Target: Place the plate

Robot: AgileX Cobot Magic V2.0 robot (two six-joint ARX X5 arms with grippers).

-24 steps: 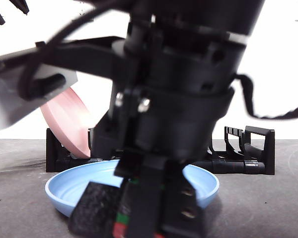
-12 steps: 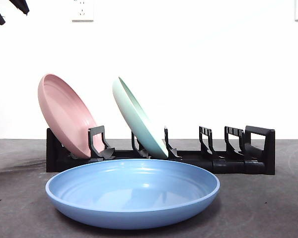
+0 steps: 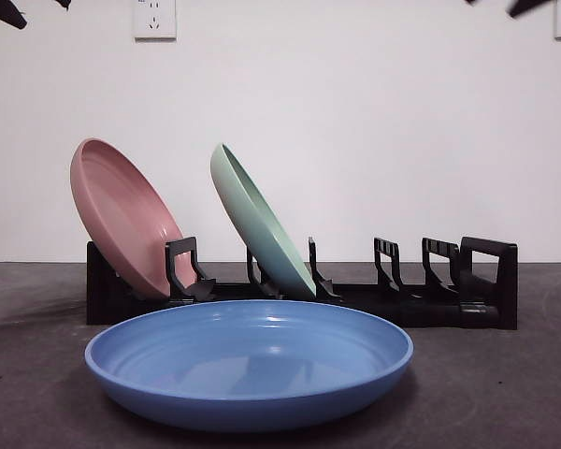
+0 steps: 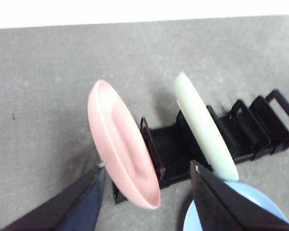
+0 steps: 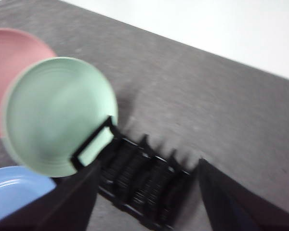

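You see the gray table point(image 3: 505, 393) with a long black rack point(image 3: 402, 304) on it. No words or labels can be read anywhere. The blue plate point(image 3: 249, 360) lies flat on the table, just in front of the rack. The pink plate point(image 3: 122, 215) leans in the rack's end slot. The green plate point(image 3: 257, 224) leans in the next slot but one. The left gripper point(image 4: 147, 166) and right gripper point(image 5: 147, 166) hang high above, jaws wide, holding nothing.
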